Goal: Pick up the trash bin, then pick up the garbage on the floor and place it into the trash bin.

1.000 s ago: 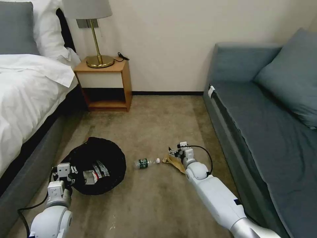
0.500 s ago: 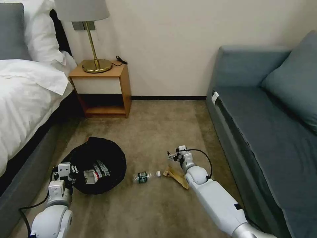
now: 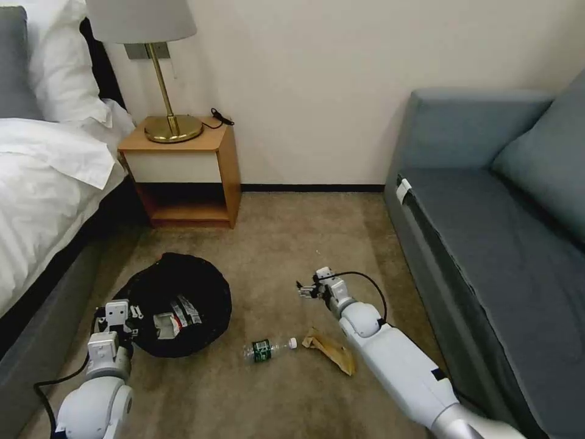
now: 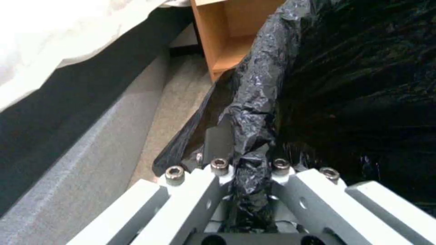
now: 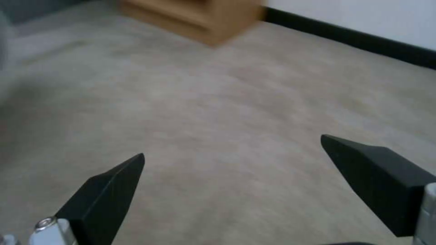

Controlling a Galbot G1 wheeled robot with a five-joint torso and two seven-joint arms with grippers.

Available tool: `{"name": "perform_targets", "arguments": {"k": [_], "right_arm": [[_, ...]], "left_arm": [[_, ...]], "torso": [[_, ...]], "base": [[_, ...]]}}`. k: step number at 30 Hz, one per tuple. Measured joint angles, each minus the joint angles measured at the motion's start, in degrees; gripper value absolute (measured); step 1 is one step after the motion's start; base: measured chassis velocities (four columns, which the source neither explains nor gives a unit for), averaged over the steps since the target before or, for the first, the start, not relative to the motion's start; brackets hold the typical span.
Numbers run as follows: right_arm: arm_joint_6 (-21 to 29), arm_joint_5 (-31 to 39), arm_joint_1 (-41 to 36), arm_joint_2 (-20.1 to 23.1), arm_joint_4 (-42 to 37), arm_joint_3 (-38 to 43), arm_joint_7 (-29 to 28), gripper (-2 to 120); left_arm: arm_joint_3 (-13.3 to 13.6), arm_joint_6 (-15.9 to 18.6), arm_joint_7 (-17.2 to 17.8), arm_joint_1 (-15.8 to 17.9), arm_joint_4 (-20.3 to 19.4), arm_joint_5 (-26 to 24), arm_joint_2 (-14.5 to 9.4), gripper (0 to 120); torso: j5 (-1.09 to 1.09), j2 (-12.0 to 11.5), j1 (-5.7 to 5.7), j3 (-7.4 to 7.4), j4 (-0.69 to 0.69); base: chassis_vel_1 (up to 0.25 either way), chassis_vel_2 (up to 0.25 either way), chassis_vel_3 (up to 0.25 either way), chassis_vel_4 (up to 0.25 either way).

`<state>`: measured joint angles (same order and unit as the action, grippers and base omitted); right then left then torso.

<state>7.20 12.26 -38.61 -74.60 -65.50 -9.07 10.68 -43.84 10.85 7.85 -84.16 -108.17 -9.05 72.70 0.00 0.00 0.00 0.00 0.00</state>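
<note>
Noting your right hand, fingers apart and empty, hovers beyond the small clear green-labelled bottle, which lies crosswise nearer you, while your left hand clamps the black-lined round trash bin.

White arms, black cables, pretty standard looking rig

Both arms are glossy white with rounded joint housings, each with a black cable looping by the wrist. The left end effector has pale grey ribbed links with silver socket-head screws; the right end effector has matte black wedge-shaped fingers.
</note>
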Motion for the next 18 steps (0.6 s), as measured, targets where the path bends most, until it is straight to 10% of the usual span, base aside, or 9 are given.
{"name": "perform_targets", "arguments": {"k": [18], "right_arm": [[-3.10, -7.08, 11.23, -1.07, 11.12, -12.33, 32.60, 100]], "left_arm": [[-0.91, -0.04, 0.65, 0.20, 0.66, -0.14, 0.55, 0]], "torso": [[0.00, 0.00, 0.00, 0.00, 0.00]], "base": [[0.000, 0.000, 0.000, 0.000]]}}
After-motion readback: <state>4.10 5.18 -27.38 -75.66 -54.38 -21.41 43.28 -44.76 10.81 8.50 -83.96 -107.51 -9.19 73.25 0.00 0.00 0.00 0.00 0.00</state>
